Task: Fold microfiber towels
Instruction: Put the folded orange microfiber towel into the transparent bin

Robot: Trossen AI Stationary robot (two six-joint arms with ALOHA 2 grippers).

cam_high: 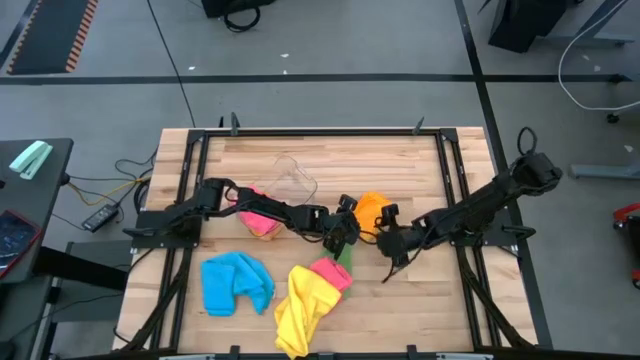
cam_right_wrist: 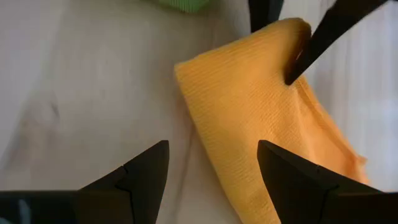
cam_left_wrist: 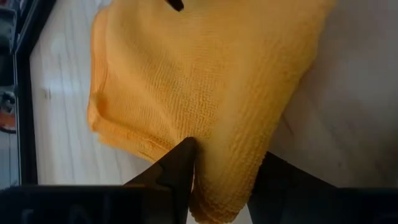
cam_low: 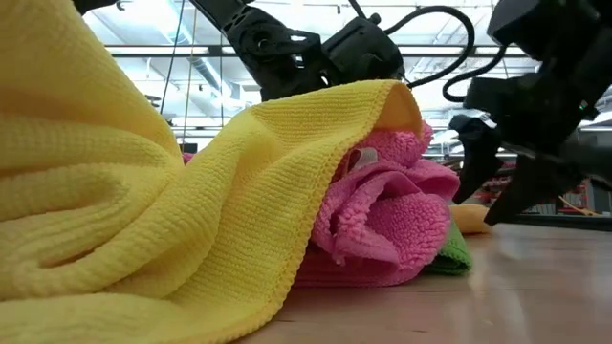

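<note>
Orange towel (cam_high: 372, 207): mid worktop (cam_high: 400, 300), between both tools.
L tool (cam_left_wrist: 214, 171): fingers part open around orange towel's edge.
R tool (cam_right_wrist: 211, 165): fingers apart, just above worktop beside orange towel.
Other towels: pink (cam_high: 333, 272), yellow (cam_high: 303, 305), blue (cam_high: 235, 282) near front.

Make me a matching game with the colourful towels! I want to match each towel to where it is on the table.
Towels:
1. orange towel
2. blue towel
3. yellow towel
4. green towel

Places:
A. draped partly over the pink towel
B. lying alone by the table's front left
C. between the left gripper and right gripper
D. peeking out beside the pink towel, mostly hidden

Pairs: 1-C, 2-B, 3-A, 4-D
</note>
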